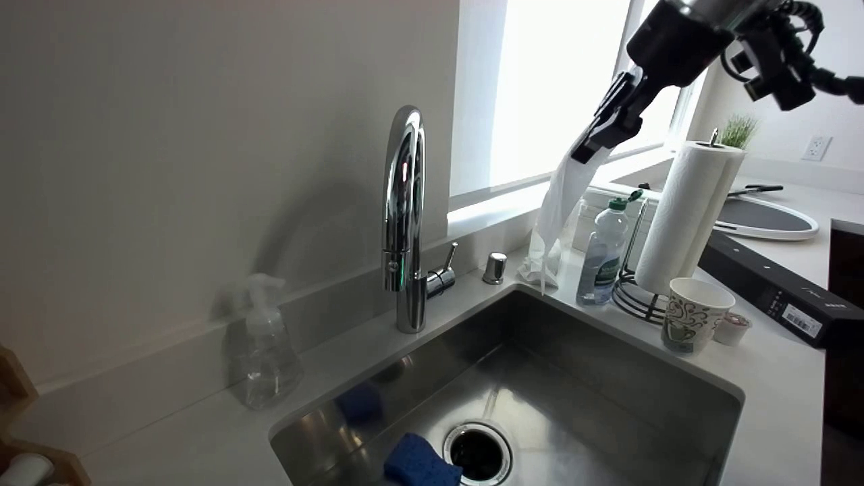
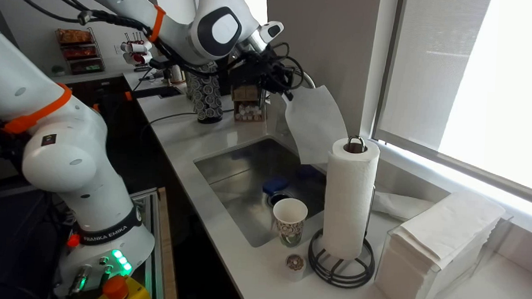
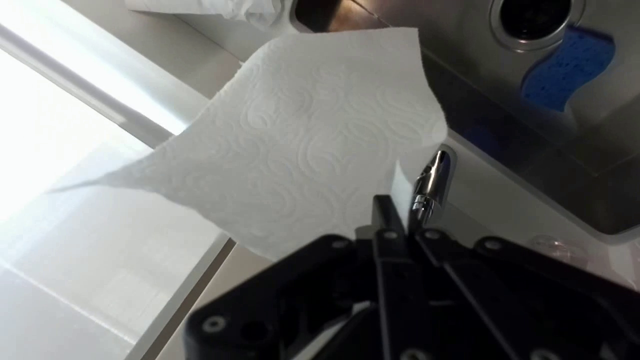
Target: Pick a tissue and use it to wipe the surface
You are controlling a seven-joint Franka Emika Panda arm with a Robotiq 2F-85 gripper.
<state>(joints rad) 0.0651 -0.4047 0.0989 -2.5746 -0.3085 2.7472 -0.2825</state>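
The tissue is a thin white embossed paper-towel sheet (image 3: pixel 320 135). My gripper (image 3: pixel 399 212) is shut on one edge of it, and the rest spreads out loosely in the wrist view. In an exterior view the tissue (image 1: pixel 565 185) hangs down from the gripper (image 1: pixel 589 142) towards the counter behind the sink's back corner. In an exterior view the tissue (image 2: pixel 316 122) hangs beside the gripper (image 2: pixel 289 93), in the air above the sink's back edge. The white counter surface (image 1: pixel 769 385) surrounds the sink. The tall white paper roll (image 2: pixel 349 204) stands upright on its black wire stand.
The sink (image 1: pixel 580 378) holds a blue sponge (image 1: pixel 418 462). A tall chrome faucet (image 1: pixel 405 202) rises behind it. A soap bottle (image 1: pixel 604 253), paper cup (image 1: pixel 695 316) and clear spray bottle (image 1: pixel 266 351) stand around the rim. A napkin holder (image 2: pixel 439 240) stands near the window.
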